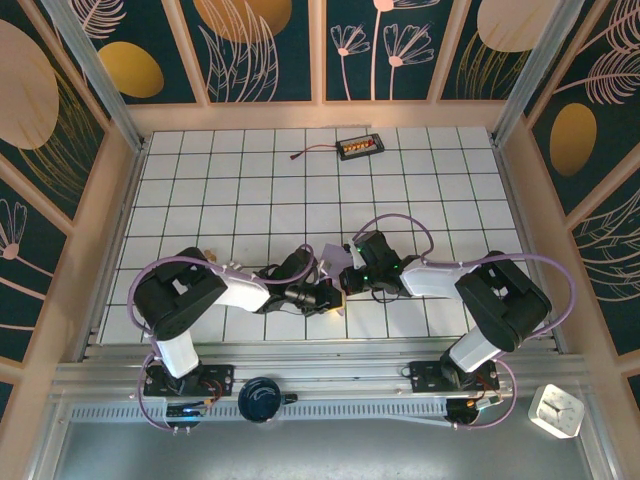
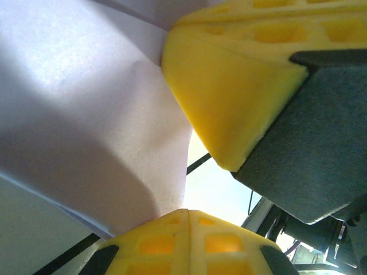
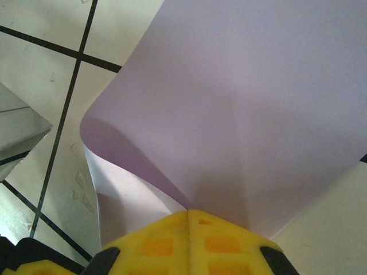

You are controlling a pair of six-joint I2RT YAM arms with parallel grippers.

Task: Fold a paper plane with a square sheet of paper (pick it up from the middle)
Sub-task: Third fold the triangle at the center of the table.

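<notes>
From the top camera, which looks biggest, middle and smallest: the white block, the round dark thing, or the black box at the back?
Largest: white block.
Next: round dark thing, only a little smaller.
Smallest: black box; it lies farthest from the camera, so that may shrink it.

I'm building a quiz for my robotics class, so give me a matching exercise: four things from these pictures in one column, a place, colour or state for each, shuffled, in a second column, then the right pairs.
Things
1. sheet of paper
2. left claw
3. black box
4. white block

Descriptions
A. at the far end of the tiled table, orange parts inside
B. pale lavender, bent into a curve
C. bottom right of the top view, off the tiles
D. yellow fingers shut on the paper's edge

Pairs: 1-B; 2-D; 3-A; 4-C
</notes>
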